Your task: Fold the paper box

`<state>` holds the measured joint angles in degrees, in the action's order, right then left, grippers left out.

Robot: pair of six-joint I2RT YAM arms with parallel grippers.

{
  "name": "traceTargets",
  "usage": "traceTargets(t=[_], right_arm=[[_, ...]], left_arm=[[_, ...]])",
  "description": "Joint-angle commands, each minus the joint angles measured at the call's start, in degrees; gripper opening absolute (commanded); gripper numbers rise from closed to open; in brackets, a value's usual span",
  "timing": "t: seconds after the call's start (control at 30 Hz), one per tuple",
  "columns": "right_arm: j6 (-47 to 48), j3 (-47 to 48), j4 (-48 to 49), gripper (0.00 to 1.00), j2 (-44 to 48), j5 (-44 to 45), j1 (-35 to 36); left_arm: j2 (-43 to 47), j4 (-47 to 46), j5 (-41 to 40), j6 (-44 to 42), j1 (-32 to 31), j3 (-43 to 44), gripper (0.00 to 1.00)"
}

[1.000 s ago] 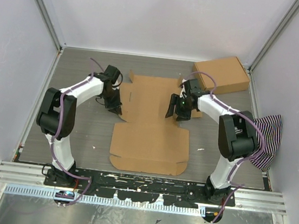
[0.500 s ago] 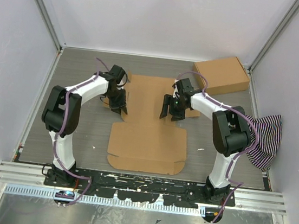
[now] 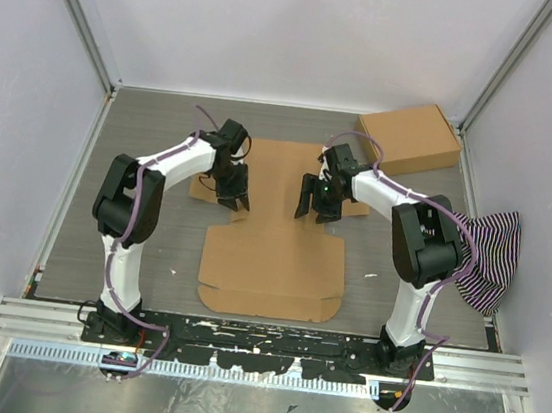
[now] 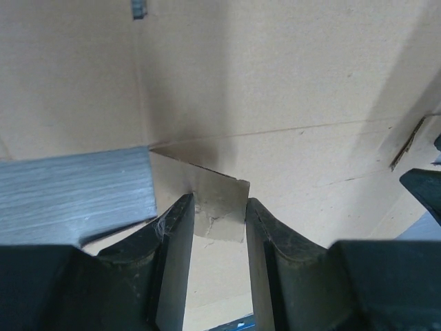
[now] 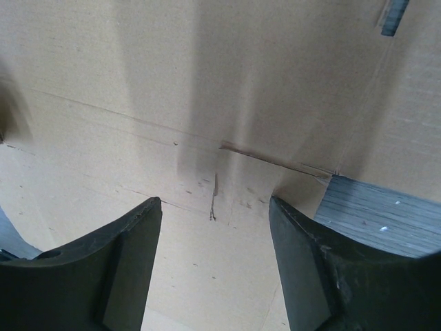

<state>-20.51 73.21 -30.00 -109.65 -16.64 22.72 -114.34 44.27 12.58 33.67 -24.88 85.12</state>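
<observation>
The paper box [image 3: 275,252] lies flat and unfolded on the grey table, between the two arms. My left gripper [image 3: 236,199] hovers low over its left side, at the notch by the left side flap [image 3: 203,187]. In the left wrist view its fingers [image 4: 172,234] stand a narrow gap apart, and a small raised cardboard tab [image 4: 217,203] stands at the fingertips. My right gripper [image 3: 314,204] is wide open over the box's right side. In the right wrist view [image 5: 213,207] it is empty above a creased panel with a thin slit [image 5: 214,200].
A closed flat brown carton [image 3: 408,137] lies at the back right. A black-and-white striped cloth [image 3: 492,255] hangs at the right wall. Grey table shows beside the box in the left wrist view [image 4: 69,189] and the right wrist view [image 5: 386,214]. Walls enclose three sides.
My left gripper has moved right, from the box's left edge onto its panel. My right gripper shifted slightly left and back, then held still. The box slid a little.
</observation>
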Motion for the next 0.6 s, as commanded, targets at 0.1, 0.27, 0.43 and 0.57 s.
traceTargets(t=[0.1,0.27,0.43,0.57], right_arm=[[0.8,1.1,-0.2,0.69,-2.2,0.0,0.5],[1.1,2.6,-1.1,0.69,-2.2,0.3,0.6],[2.1,6.4,-3.3,0.7,-2.9,0.3,0.5],[3.5,10.8,-5.9,0.69,-3.9,0.8,0.6]], left_arm=[[-7.0,2.2,1.0,1.1,-0.7,3.0,0.42],[-5.1,5.9,-3.8,-0.6,-0.6,6.7,0.42],[-4.3,11.6,-10.4,-2.9,0.6,17.8,0.45],[-6.2,13.0,-15.2,-3.7,2.8,26.9,0.49]])
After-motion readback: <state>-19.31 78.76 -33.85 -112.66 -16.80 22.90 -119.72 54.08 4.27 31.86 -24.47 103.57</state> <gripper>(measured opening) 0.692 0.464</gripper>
